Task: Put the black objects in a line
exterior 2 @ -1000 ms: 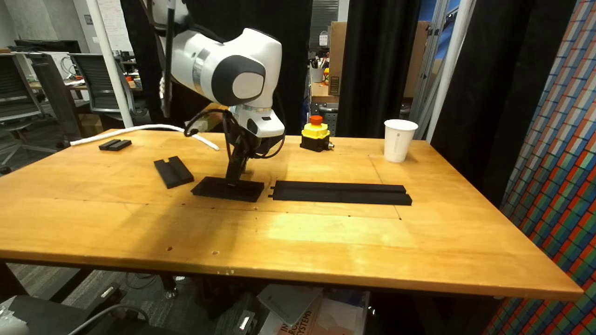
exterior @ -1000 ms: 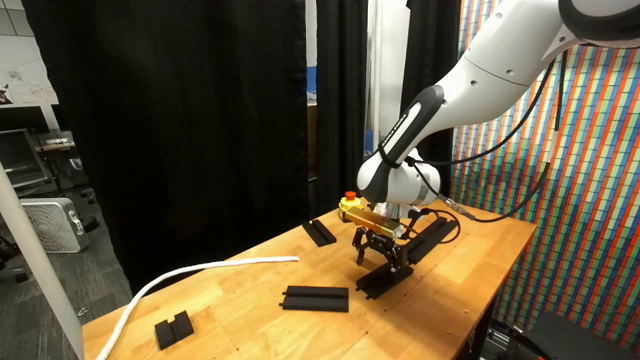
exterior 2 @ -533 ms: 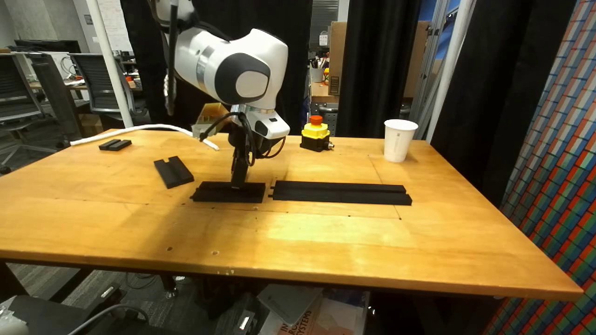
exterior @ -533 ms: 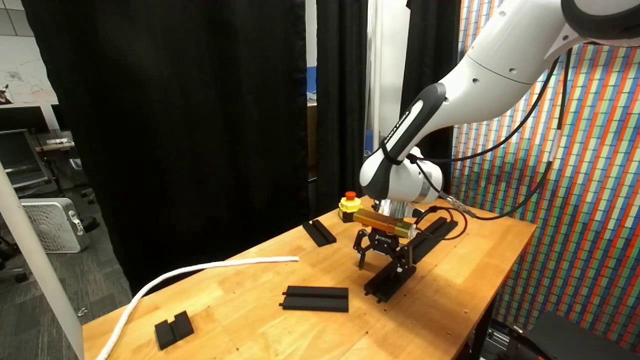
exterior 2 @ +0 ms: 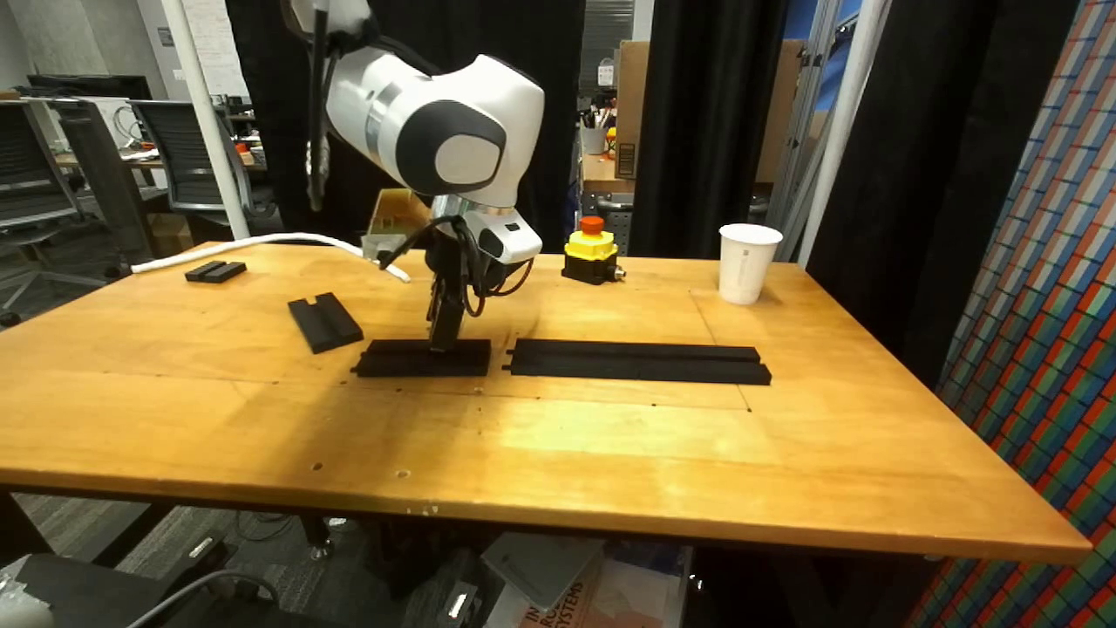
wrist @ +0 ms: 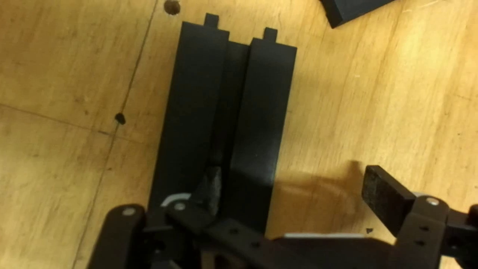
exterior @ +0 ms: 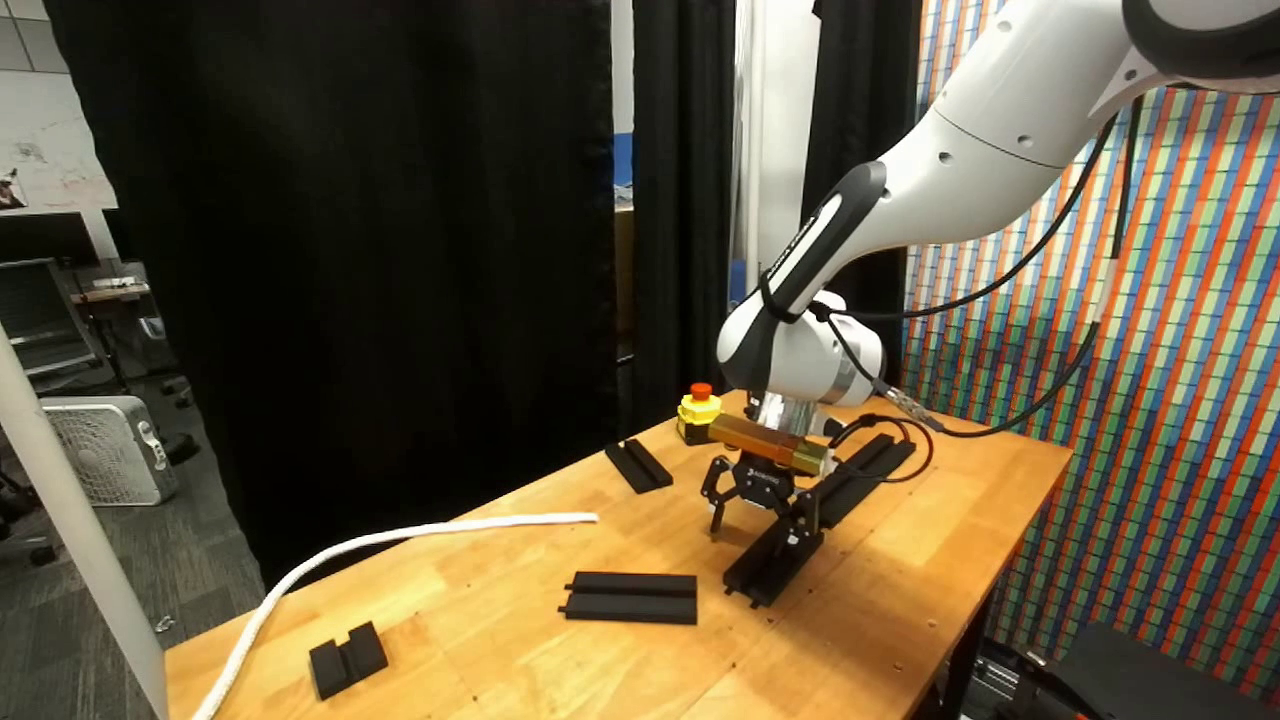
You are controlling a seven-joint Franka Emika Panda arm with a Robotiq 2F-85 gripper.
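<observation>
Evidently our pincer [wrist: 293, 179] is released, jaws wide, one fingertip [wrist: 213, 185] in or just over the groove of a black bar [wrist: 231, 112], the other above the table [wrist: 336, 112]. In an exterior view we see that bar left of centre, long axis running sideways, just short of the long black strip [exterior 2: 641, 360]; we judge it needs sliding right

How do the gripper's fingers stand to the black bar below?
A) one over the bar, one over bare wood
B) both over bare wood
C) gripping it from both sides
A: the wrist view shows the open gripper with one finger over the black bar, the other over the table.
</observation>
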